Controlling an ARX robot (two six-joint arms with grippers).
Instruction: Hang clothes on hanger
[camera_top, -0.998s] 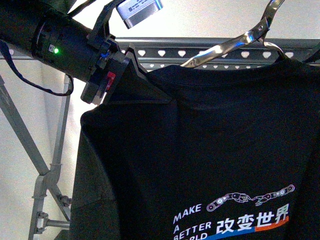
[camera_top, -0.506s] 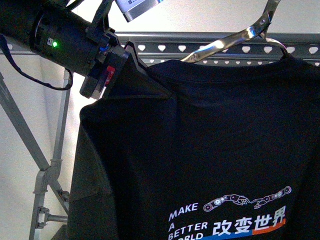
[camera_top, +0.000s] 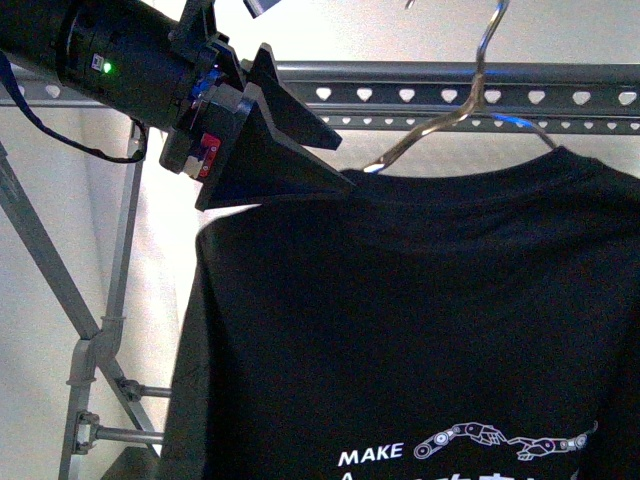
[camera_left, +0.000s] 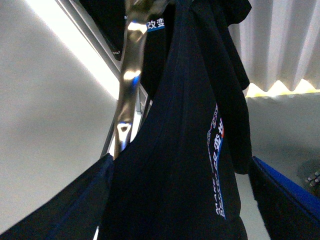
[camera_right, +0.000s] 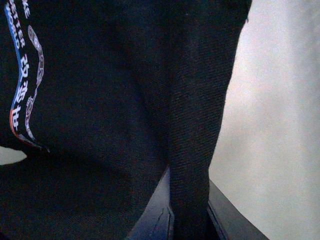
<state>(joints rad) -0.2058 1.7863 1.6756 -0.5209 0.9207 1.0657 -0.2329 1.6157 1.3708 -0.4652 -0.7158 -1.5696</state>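
The black T-shirt (camera_top: 420, 320) hangs on a silver wire hanger (camera_top: 440, 125) in front of the grey rack's rail (camera_top: 400, 95), which is punched with heart-shaped holes. The wire hook rises past the rail's top edge, and I cannot tell whether it rests on the rail. My left gripper (camera_top: 345, 160) is open at the shirt's left shoulder. In the left wrist view the shirt (camera_left: 180, 165) hangs between its spread fingers (camera_left: 285, 200). My right gripper (camera_right: 187, 215) is out of the front view and is shut on a fold of the T-shirt (camera_right: 190, 125).
The rack's slanted legs (camera_top: 60, 290) and low cross bars (camera_top: 120, 435) stand at the left, with a pale wall behind. The left arm (camera_top: 110, 70) crosses the rail's left end. A white curtain (camera_left: 280, 45) shows in the left wrist view.
The left gripper's jaws have opened off the shirt's shoulder. The shirt has dropped lower and shifted right. The wire hanger has swung from tilted to upright.
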